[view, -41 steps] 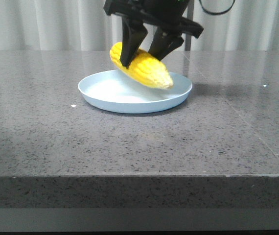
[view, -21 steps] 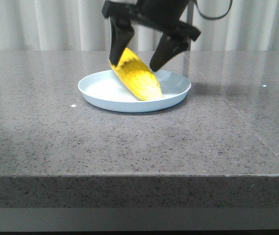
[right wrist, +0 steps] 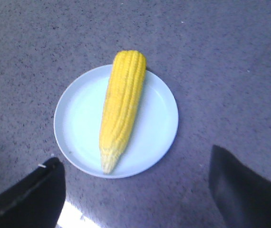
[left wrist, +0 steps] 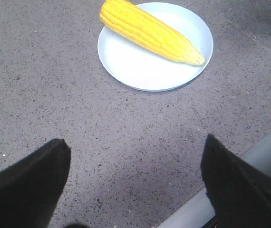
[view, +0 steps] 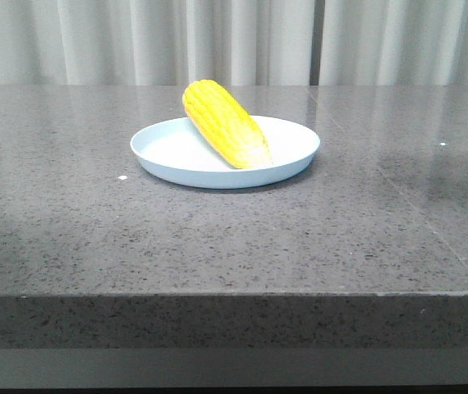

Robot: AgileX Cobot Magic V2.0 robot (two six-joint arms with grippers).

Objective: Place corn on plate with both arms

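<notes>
One corn cob (view: 225,123) lies on one plate (view: 168,161), which rests on a grey speckled stone table (view: 217,238); pale curtains (view: 135,41) hang behind. The cob is set at a slant, its blunt end propped over the far rim of the plate and its paler tapered tip resting inside, toward the near right of the dish. Nothing touches it.

In the front view neither arm appears. One second earlier a dark gripper held the cob tilted just above the plate; half a second earlier the tip had already come down onto the dish with the fingers parted to either side of the cob. Now the gripper has gone from that view and the cob lies much as it did half a second ago. The plate has not shifted.

In the left wrist view, the left gripper (left wrist: 135,185) shows two dark fingertips (left wrist: 26,185) spread wide apart with bare table between them, well clear of the plate (left wrist: 140,71) and the cob (left wrist: 150,33).

In the right wrist view, the right gripper (right wrist: 140,190) likewise shows two dark fingertips (right wrist: 31,199) spread wide and holding nothing; the plate (right wrist: 78,128) and the cob (right wrist: 121,107) lie beyond them, the tapered tip pointing toward the fingers.

No brand, label or legible writing appears on the cob, the plate or the table.
</notes>
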